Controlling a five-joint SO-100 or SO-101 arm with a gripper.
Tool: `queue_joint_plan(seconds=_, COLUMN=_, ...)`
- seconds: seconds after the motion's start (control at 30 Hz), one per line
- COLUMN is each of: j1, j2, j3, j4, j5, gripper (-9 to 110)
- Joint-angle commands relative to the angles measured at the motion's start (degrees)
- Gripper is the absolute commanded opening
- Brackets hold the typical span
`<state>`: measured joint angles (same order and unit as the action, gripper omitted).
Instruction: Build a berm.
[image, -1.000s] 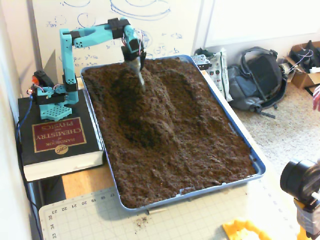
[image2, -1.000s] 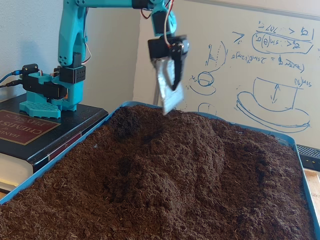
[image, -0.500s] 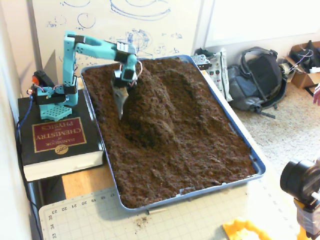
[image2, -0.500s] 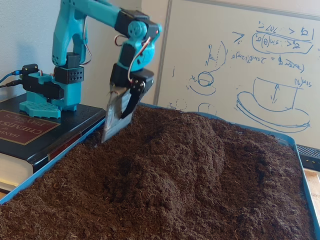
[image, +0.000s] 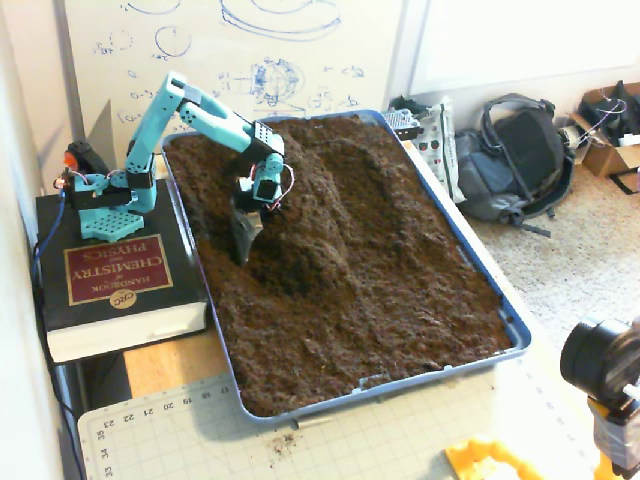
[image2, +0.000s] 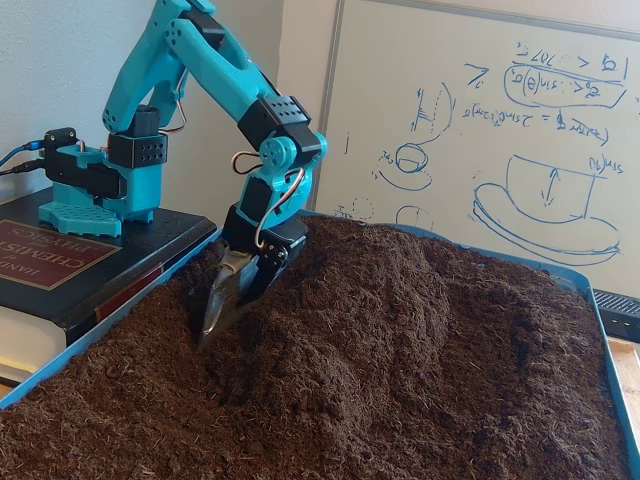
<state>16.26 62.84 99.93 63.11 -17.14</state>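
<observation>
- One fixed view: high, far, looking down over the whole blue soil-filled plastic tray.
- Other fixed view: low, close, facing the whiteboard.
- Both show the turquoise arm.

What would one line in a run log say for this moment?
gripper: tip in soil | place: left of berm | tray: full of soil | jaws: cannot tell

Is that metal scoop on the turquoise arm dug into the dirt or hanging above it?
Dug in: the grey metal scoop's tip is sunk into dark brown soil beside the raised ridge.
</observation>
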Motion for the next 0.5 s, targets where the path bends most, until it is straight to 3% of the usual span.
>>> queue_joint_plan(seconds=0.0, j1=0.00, j2=1.41, j3=-2.46, j4=-3.69, j5=-0.35, gripper=1)
queue_joint_plan(seconds=0.47, j1=-1.93, j2=5.36, j3=-12.92, j4=-4.39, j5=-0.44, gripper=1)
